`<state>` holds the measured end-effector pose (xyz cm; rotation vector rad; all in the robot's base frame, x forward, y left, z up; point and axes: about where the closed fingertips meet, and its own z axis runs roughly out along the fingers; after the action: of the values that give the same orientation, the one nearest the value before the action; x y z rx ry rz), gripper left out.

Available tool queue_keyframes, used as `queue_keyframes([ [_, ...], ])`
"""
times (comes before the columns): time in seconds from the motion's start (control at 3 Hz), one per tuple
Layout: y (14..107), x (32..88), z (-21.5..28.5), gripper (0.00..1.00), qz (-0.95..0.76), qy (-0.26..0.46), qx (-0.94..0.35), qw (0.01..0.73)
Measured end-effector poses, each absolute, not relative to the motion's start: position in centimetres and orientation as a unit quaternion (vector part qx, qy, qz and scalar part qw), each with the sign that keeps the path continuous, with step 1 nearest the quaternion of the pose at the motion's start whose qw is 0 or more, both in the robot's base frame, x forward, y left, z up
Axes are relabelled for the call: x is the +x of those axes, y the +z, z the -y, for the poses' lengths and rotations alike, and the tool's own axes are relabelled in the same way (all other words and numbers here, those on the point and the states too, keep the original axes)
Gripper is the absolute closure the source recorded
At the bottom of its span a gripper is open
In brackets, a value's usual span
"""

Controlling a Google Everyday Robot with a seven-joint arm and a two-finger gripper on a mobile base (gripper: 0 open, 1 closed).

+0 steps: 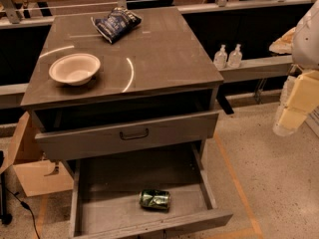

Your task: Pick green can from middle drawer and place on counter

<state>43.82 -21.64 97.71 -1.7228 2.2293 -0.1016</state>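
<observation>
In the camera view, my hand (293,109) hangs at the far right edge of the picture, out beside the cabinet and over the speckled floor, higher than the cabinet top. I cannot tell whether it is released or clenched (its pale yellow parts are seen at an angle that hides this). Nothing green shows at it.

The green can (155,199) lies on its side on the flat floor of the middle drawer (109,203), which is pulled wide open at the bottom of the cabinet. The can sits near the drawer's front wall, a little right of centre, with its long axis running left to right, touching neither side wall. It is the only thing I see in that drawer.

Relative to my hand, the can is well apart: lower and far to the left, with the drawer's right wall between us.

Above, the dark grey surface (164,49) carries a white bowl (75,68) near its left front corner and a dark blue snack bag (116,23) toward the back. Behind the cabinet on the right, 2 clear bottles (228,57) stand side by side on a ledge.
</observation>
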Motion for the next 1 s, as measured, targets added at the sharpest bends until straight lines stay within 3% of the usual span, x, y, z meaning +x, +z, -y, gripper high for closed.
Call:
queue_keyframes([
  [0.67,98.4,42.2,19.7,0.00,-0.785,-0.033,-0.588,0.193],
  [1.0,96.0,41.5,14.5,0.00,-0.786,-0.011,-0.581,0.214],
])
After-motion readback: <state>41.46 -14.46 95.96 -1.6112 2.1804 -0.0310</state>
